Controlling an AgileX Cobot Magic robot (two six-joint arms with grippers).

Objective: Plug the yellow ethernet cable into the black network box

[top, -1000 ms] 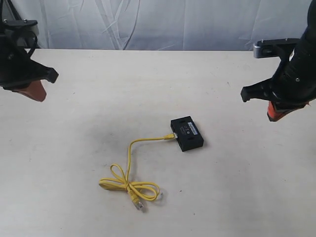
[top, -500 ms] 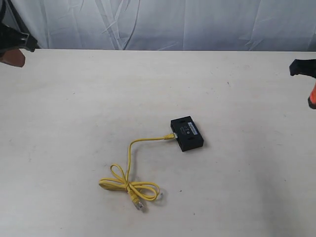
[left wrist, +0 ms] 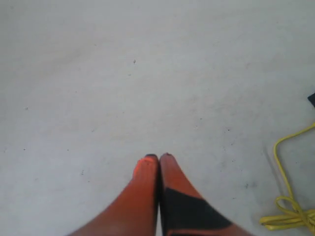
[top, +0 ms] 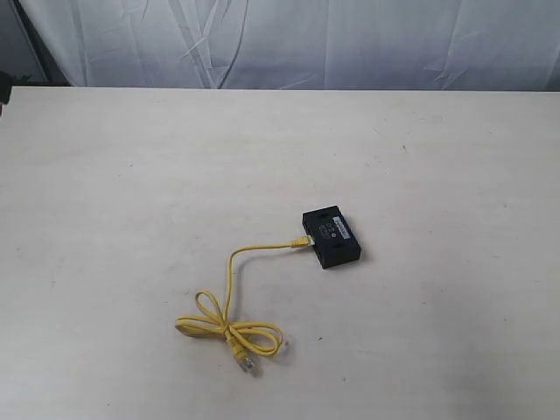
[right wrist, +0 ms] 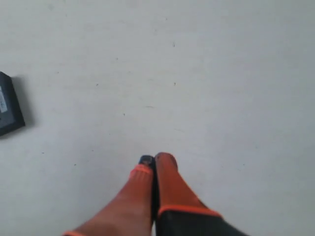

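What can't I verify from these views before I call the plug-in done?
Exterior view: whether the plug of the yellow ethernet cable is seated in the black network box; the joint is too small, the port unseen.
Right wrist view: the box is cut by the frame edge, its print unreadable.
Left wrist view: the cable runs off the frame edge; neither plug shows.

I see a broad off-white desk (top: 131,175) filling most of my exterior view, faint grey scuffs and specks on its matte surface, a wrinkled pale backdrop sheet (top: 350,44) hanging behind its far edge, soft even light
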